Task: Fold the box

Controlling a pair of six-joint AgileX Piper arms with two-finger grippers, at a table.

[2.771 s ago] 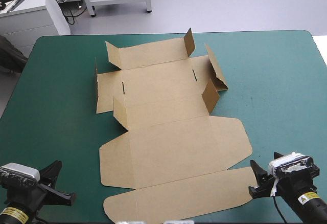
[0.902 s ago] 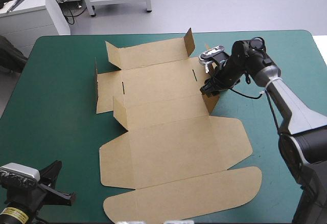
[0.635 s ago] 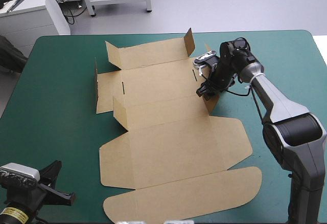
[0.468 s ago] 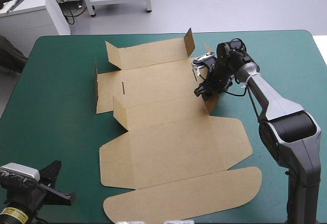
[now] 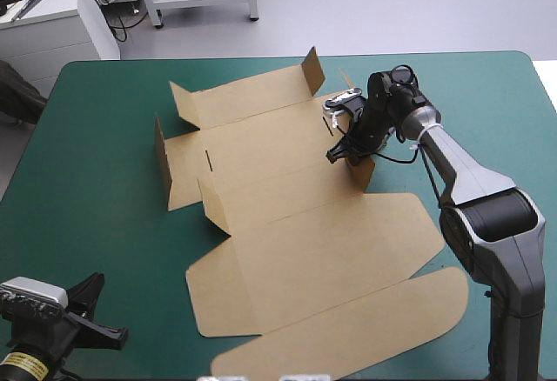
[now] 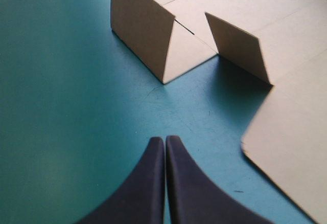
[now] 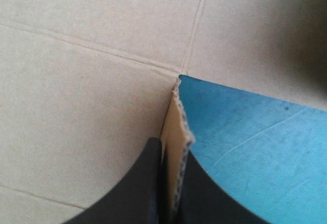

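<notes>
Pinching the box (image 5: 305, 233) by its 3 o'clock flap (image 5: 365, 172), the almost-closed right end effector (image 5: 341, 151) is apparently holding it low, next needing inward tucking.

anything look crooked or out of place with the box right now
Yes: the box lies askew, its long edges slanted against those of the teal-green table. The right gripper is shut on a raised side flap. No damage shows.
</notes>
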